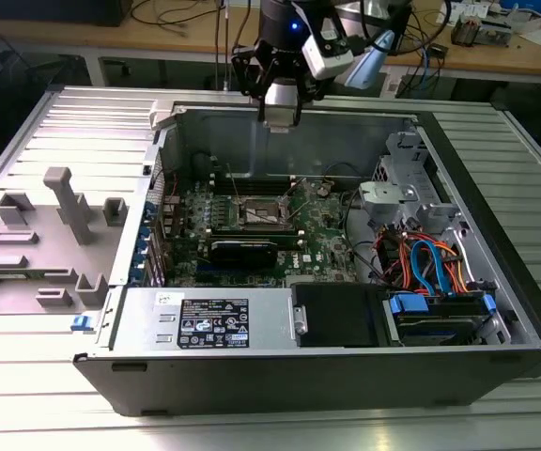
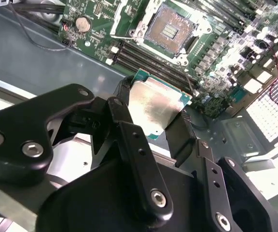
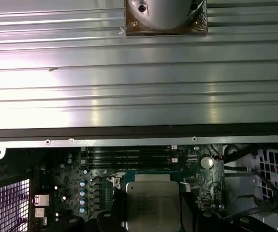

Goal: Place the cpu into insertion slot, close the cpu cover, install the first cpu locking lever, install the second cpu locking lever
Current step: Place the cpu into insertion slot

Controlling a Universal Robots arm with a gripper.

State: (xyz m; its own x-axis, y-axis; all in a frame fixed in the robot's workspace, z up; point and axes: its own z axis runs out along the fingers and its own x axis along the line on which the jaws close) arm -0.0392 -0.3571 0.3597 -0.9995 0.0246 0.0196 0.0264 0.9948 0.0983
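cpu (image 2: 156,108): silver top, green edges, gripped on two sides, tilted, clear of the slot (image 1: 263,212), which sits open and dark-centred, mid-frame in the exterior view.

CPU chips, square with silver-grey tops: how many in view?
1. The square silver-topped cpu is clamped in the black gripper, held clear of the green circuit board. The silver-rimmed insertion slot holds none; more may be hidden.

Slot (image 2: 170,30) left exposed from above on board (image 1: 322,235). Memory slots (image 2: 144,62) packed close beside it. Board walled in by case wall (image 1: 233,141) behind and power supply (image 1: 205,324) in front. Exterior view's right crowded by cables (image 1: 421,258). Gripper (image 1: 280,120), clamped on cpu (image 2: 156,108), held above case, apart from board.
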